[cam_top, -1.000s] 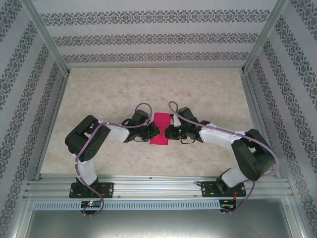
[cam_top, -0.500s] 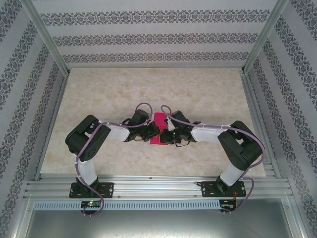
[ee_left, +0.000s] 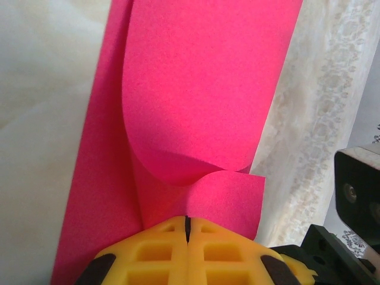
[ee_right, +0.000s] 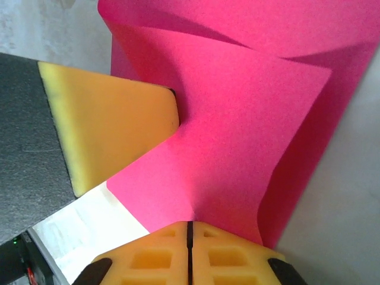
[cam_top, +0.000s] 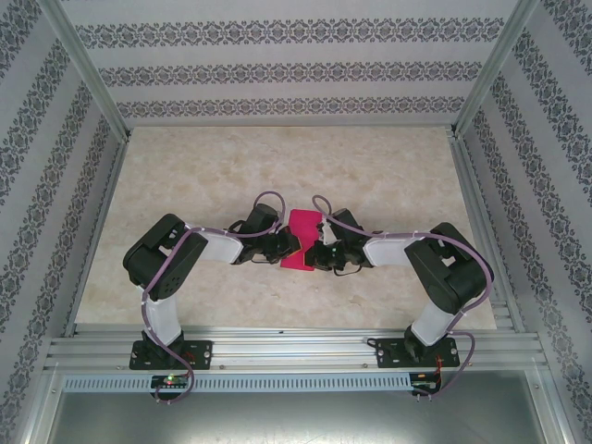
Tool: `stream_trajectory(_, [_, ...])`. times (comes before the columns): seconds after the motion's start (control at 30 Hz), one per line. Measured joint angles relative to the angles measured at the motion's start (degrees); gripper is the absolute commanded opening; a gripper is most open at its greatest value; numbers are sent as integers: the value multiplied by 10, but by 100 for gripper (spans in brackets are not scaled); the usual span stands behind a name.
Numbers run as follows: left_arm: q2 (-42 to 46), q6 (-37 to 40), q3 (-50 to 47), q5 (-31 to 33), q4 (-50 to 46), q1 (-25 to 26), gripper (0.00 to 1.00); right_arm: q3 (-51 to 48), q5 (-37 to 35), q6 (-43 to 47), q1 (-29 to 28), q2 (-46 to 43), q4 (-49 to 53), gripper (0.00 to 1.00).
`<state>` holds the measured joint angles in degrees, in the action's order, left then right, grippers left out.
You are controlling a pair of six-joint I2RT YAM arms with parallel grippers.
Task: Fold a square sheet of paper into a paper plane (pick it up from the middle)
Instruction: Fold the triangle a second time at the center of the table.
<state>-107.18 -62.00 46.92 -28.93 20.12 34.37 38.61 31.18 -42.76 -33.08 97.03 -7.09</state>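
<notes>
The magenta square sheet of paper (cam_top: 301, 238) is held between both grippers at the table's middle, bent and curled, not flat. My left gripper (cam_top: 286, 246) pinches its left edge. In the left wrist view the yellow fingers (ee_left: 154, 249) are pressed together on the paper (ee_left: 202, 89), which curls over itself in front of them. My right gripper (cam_top: 315, 252) grips the right edge. In the right wrist view its fingertips (ee_right: 160, 252) are closed on the creased sheet (ee_right: 237, 119), with the left gripper's yellow finger (ee_right: 113, 130) touching the paper's far side.
The beige marbled tabletop (cam_top: 370, 166) lies open behind and beside the arms. Patterned walls (cam_top: 296, 65) and metal frame posts enclose it. An aluminium rail (cam_top: 296, 351) runs along the near edge, carrying both arm bases.
The right arm's elbow has swung inward and its wrist has shifted along the sheet's right edge. More of the paper now shows than half a second ago. The left arm has stayed still.
</notes>
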Motion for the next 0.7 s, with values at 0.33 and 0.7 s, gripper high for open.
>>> stream_trajectory(0.33, [0, 0, 0, 0, 0, 0, 0, -20, 13, -26, 3, -21, -21, 11])
stream_trajectory(0.7, [0, 0, 0, 0, 0, 0, 0, 26, 15, -38, 3, 8, -7, 10])
